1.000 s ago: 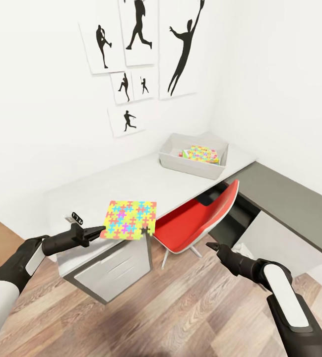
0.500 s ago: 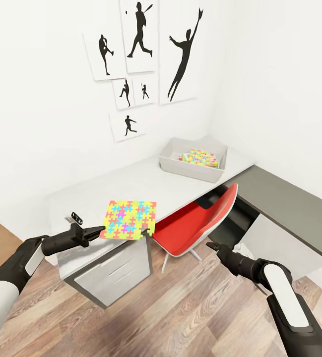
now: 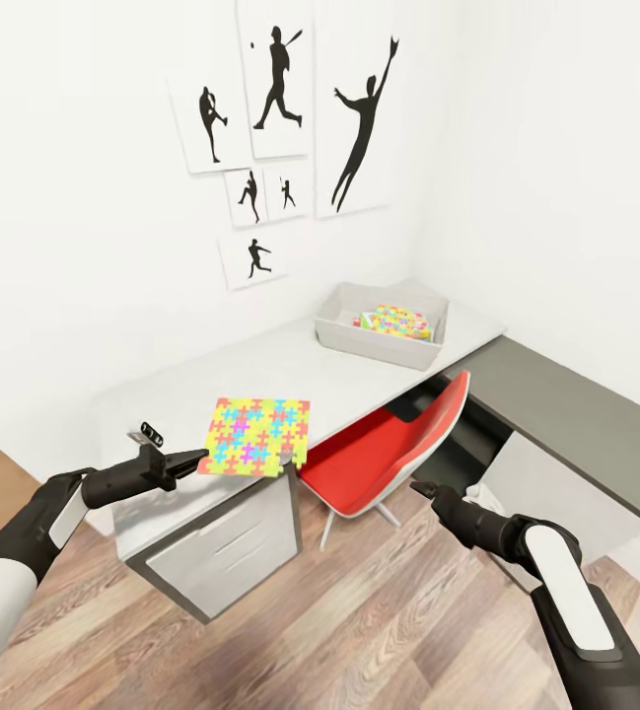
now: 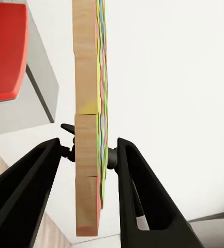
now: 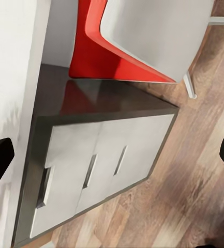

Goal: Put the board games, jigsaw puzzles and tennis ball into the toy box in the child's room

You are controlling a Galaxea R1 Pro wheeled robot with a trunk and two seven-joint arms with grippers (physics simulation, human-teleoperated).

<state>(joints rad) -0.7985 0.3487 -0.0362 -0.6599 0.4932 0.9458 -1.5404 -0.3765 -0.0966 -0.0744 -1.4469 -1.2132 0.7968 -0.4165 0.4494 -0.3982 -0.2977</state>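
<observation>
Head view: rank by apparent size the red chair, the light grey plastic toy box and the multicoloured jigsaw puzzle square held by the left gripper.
1. Red chair, clearly largest.
2. and 3. Light grey plastic toy box and multicoloured jigsaw puzzle square look alike; the puzzle, held by the left gripper, is nearer the camera, so I won't rank them.

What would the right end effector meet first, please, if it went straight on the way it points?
Probably the white drawer cabinet under the desk: the right end effector points at its front, though depth is unclear.
</observation>
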